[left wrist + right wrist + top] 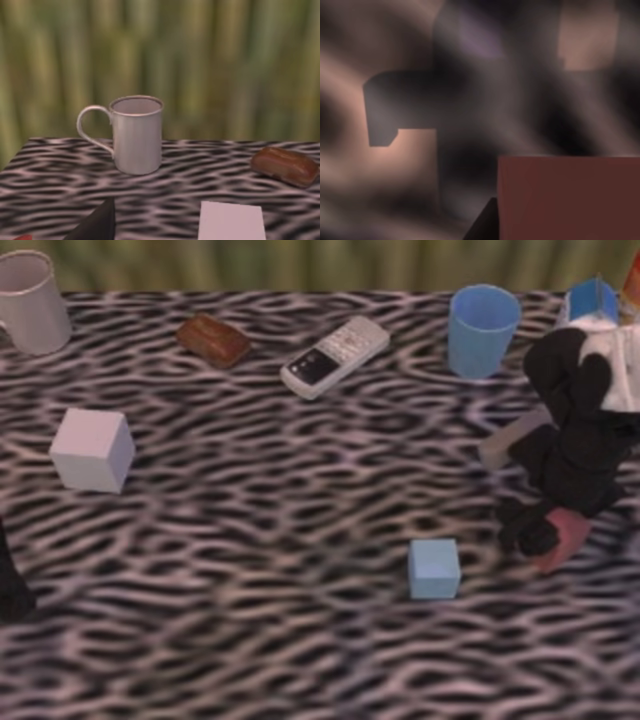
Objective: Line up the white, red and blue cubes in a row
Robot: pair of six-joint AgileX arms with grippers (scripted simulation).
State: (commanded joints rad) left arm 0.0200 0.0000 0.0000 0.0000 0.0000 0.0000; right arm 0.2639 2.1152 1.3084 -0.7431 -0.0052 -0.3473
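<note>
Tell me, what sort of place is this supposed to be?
Probably a rendered tabletop test scene, not a real room: a zebra-patterned table, a blurred bamboo-like backdrop, and unrelated items such as a mug, remote and plain cubes.

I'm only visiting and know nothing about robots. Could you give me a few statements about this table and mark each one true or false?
1. The white cube sits on the table's left side. True.
2. The blue cube is stacked on the white cube. False: it rests on the table by itself, far to the right of it.
3. The right tool is down at the red cube. True.
4. The light blue cup lies tipped over. False: it stands upright near the back edge.
5. The three cubes already form a row. False: they lie scattered and apart.
</note>
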